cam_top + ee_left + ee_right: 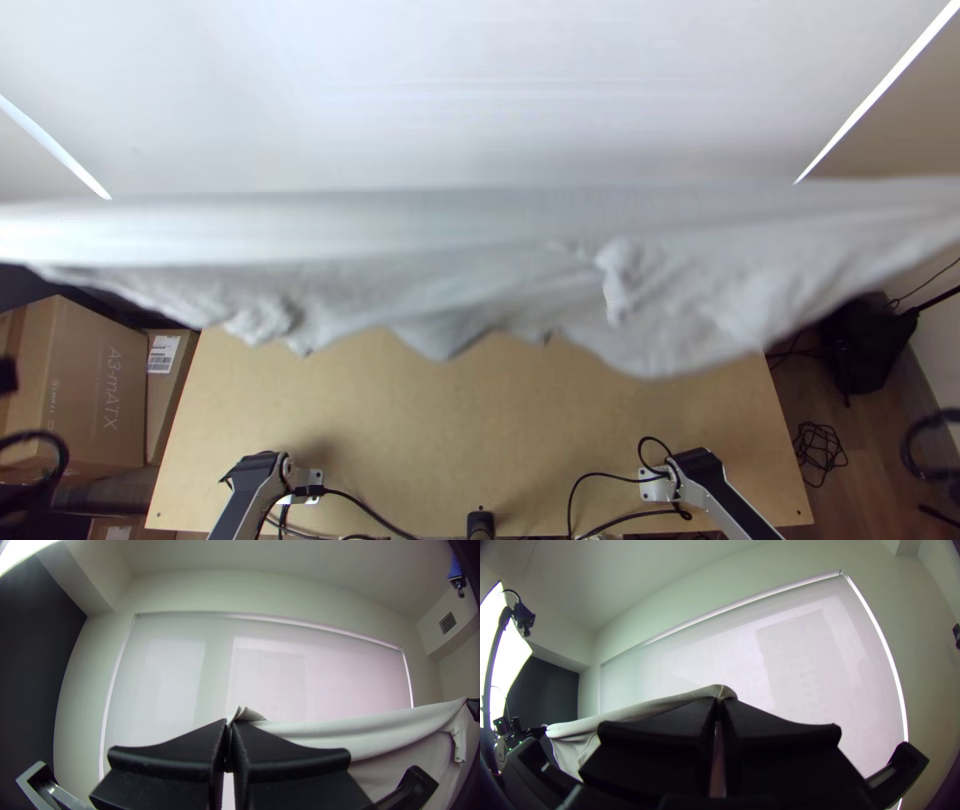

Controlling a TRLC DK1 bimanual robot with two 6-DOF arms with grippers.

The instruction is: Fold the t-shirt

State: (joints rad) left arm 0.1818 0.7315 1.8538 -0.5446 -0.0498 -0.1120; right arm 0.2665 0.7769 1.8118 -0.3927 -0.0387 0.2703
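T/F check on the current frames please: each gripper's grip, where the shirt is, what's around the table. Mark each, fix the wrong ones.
1. The left gripper is shut on the t-shirt. True.
2. The right gripper is open and empty. False: it is shut on the t-shirt too.
3. The t-shirt lies folded flat on the table. False: it is held up in the air, stretched between the two grippers, with its lower part hanging.
4. In the top view, a cardboard box stands off the table's left side. True.
5. The t-shirt is black. False: it is pale, whitish grey.
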